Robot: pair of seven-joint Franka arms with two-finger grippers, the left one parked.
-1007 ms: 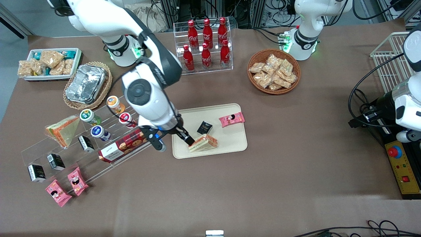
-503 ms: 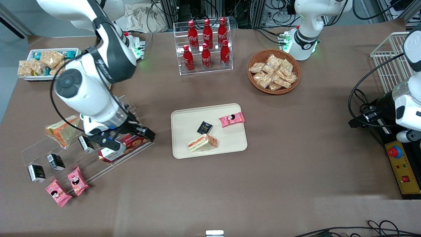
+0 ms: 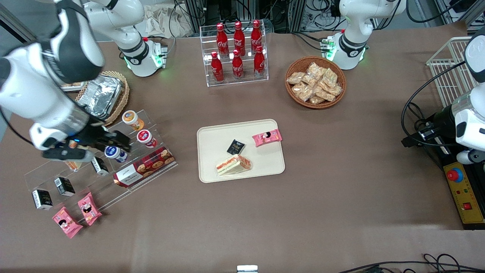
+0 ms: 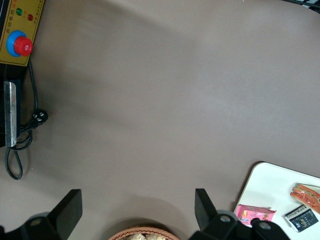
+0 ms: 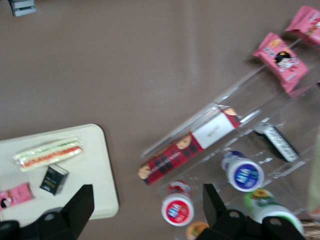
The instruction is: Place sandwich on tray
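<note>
The sandwich is a clear-wrapped wedge of pale bread with thin red, orange and green layers along its edge. It lies flat on the tray, near the edge closest to the front camera. In the front view its long axis runs from about eight o'clock to two o'clock, with the layered edge facing that camera. The tray is a smooth, cream, rectangular slab with rounded corners and a low rim. Two other things share it: one small black packet just beside the sandwich, farther from the camera, and one glossy pink snack packet at about one o'clock from the sandwich.

The gripper hangs well away from the tray, toward the working arm's end of the table, above a stepped clear plastic rack. Its two dark fingers are spread wide with nothing between them.

The rack holds a long red-and-white biscuit box, three small round-lidded pots showing, and small black boxes. Two more pink packets lie on its front step. A crinkled foil container sits in a woven basket. Six red cola bottles stand in a clear stand, and a round wicker basket holds crinkly snack bags.
</note>
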